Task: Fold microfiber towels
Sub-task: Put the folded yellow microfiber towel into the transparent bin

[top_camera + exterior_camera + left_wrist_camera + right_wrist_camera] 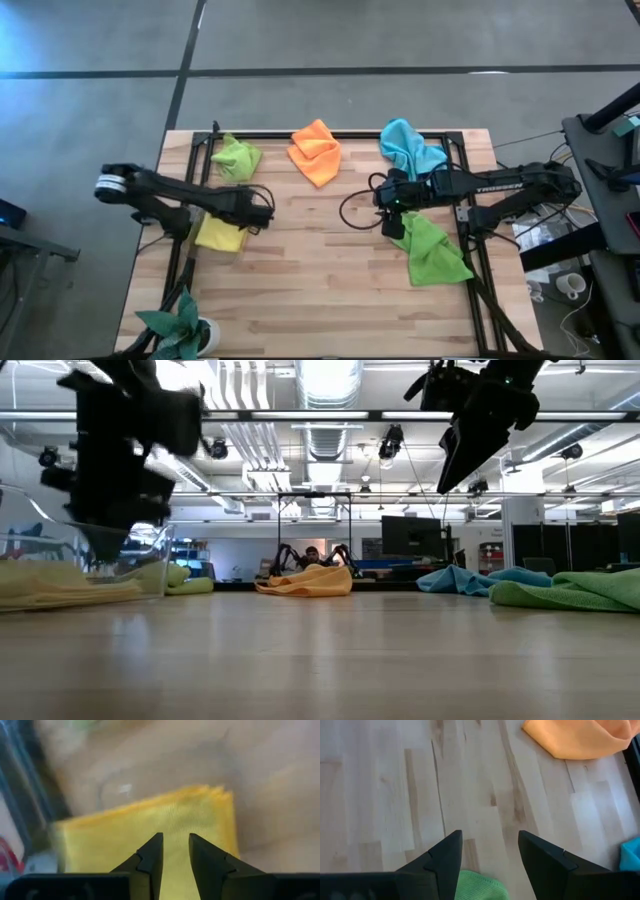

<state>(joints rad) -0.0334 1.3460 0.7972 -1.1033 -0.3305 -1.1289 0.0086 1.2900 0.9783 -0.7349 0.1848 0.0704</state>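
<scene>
One cloth looks done: the yellow towel (221,235) lies as a flat folded stack at the left side of the bench (320,300), with the left gripper (175,851) poised over it, fingers drawn close with a narrow gap and nothing between them. Four appear left: the lime green towel (237,157), orange towel (316,151) and light blue towel (410,146) sit crumpled along the far edge; the darker green towel (432,250) lies rumpled at right, beneath the spread, empty right gripper (487,857).

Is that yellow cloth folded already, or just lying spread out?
Folded: the yellow towel lies as a neat rectangle with stacked layered edges along one side.
</scene>
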